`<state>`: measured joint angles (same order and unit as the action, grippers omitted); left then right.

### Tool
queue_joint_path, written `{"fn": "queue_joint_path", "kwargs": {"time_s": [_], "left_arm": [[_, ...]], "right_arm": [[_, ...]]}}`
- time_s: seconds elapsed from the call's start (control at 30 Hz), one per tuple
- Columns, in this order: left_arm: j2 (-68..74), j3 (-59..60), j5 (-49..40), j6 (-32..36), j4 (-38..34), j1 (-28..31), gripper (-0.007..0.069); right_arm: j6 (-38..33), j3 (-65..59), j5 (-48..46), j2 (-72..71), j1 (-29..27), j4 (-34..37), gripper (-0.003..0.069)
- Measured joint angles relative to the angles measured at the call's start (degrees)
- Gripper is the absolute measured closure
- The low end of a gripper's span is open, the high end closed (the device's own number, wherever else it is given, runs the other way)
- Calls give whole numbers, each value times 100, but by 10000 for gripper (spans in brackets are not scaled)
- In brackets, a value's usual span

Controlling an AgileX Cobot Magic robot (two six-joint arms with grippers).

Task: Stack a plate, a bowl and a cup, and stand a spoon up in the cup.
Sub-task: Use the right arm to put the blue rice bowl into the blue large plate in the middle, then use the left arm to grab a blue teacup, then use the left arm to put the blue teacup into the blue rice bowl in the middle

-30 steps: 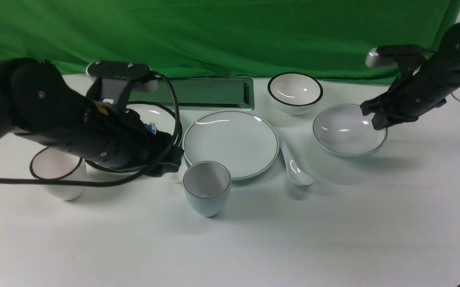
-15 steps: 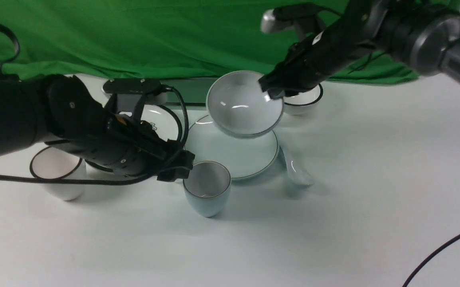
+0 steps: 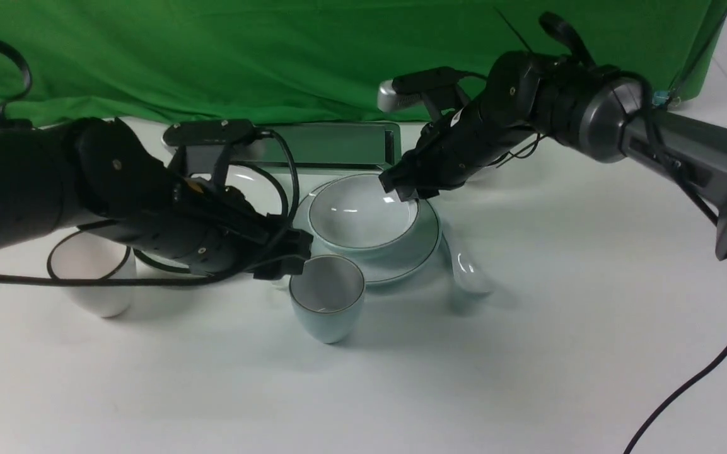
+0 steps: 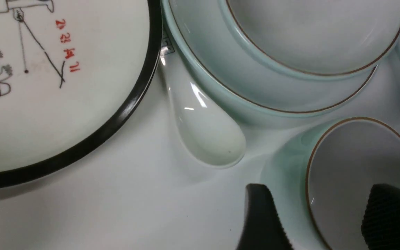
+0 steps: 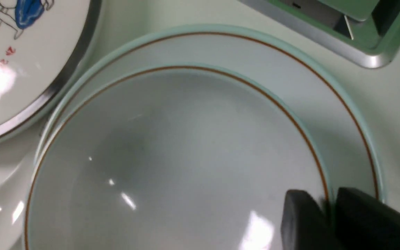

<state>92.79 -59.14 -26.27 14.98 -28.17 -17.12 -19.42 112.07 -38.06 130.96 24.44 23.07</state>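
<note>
The pale blue bowl (image 3: 360, 217) sits on the pale blue-green plate (image 3: 395, 266) at mid-table. My right gripper (image 3: 401, 189) is opening at the bowl's far right rim, one finger inside and one outside (image 5: 330, 215). The bowl (image 5: 179, 159) and plate (image 5: 342, 114) fill the right wrist view. The pale blue cup (image 3: 326, 302) stands upright just in front of the plate. My left gripper (image 3: 289, 261) is open at the cup's left rim, and its jaws straddle the cup wall (image 4: 324, 218). The white spoon (image 3: 467, 274) lies on the table right of the plate.
A white cartoon plate with a black rim (image 4: 47, 86) lies left of the pale plate, with a second white spoon (image 4: 203, 132) between them. A white dark-rimmed cup (image 3: 89, 277) stands at the left. A metal-framed recess (image 3: 331, 148) is behind. A cable (image 3: 685, 391) trails at the front right.
My right gripper carried the bowl from the table's right side leftward and lowered it onto the plate. My left gripper moved right, up to the cup's rim.
</note>
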Motion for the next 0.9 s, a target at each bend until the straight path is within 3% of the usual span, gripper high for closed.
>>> {"fn": "queue_joint_path", "kwargs": {"time_s": [0.13, 0.27, 0.5, 0.53, 0.6, 0.9], "left_arm": [[324, -6, 15, 175, 0, -57, 360], [540, -6, 135, 360, 0, -204, 418], [607, -18, 323, 404, 111, -284, 554], [607, -70, 259, 431, 150, -284, 602], [578, -248, -54, 444, 200, -284, 627], [850, -2185, -858, 444, 750, -343, 630]], "right_arm": [[0, 36, -19, 0, 0, 5, 323], [0, 209, -262, -62, 0, 5, 271], [0, 542, -822, -607, 0, -159, 270], [0, 591, -960, -835, 0, -312, 274], [0, 632, -1206, -1143, 0, -622, 277], [470, 645, -1527, -1855, -29, -2167, 278]]}}
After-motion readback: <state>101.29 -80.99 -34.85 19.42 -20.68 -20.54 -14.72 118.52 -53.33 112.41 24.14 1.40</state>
